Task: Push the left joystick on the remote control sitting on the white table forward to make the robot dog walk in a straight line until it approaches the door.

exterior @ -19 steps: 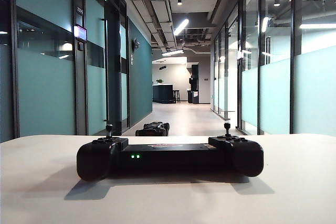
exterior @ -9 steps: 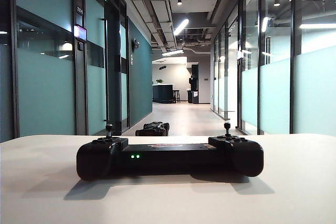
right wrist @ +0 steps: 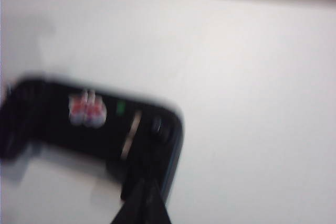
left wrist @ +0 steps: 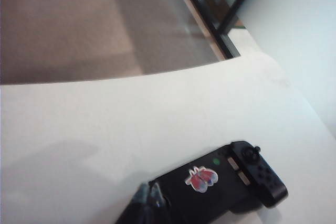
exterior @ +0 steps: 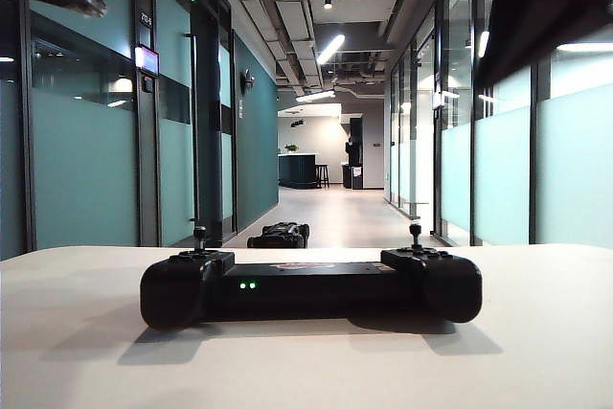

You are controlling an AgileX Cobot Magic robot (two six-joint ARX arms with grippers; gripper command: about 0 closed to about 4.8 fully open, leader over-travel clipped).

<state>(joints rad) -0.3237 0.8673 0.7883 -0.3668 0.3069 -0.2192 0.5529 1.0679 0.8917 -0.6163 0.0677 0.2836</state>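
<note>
Closed right claw [right wrist: 142,203] above blurred remote control [right wrist: 79,124]

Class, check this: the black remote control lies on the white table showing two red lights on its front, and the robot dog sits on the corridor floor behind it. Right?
Not quite. The exterior view shows the remote control on the white table with two green lights, not red. The robot dog does sit on the corridor floor behind it.

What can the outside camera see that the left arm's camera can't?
Only the outside camera shows the robot dog lying in the hallway, both joysticks and two green lights on the remote control. Only the left arm's camera shows the red-and-white sticker on top of the remote, and the left gripper well above it, jaws together. Both show the remote on the white table.
</note>
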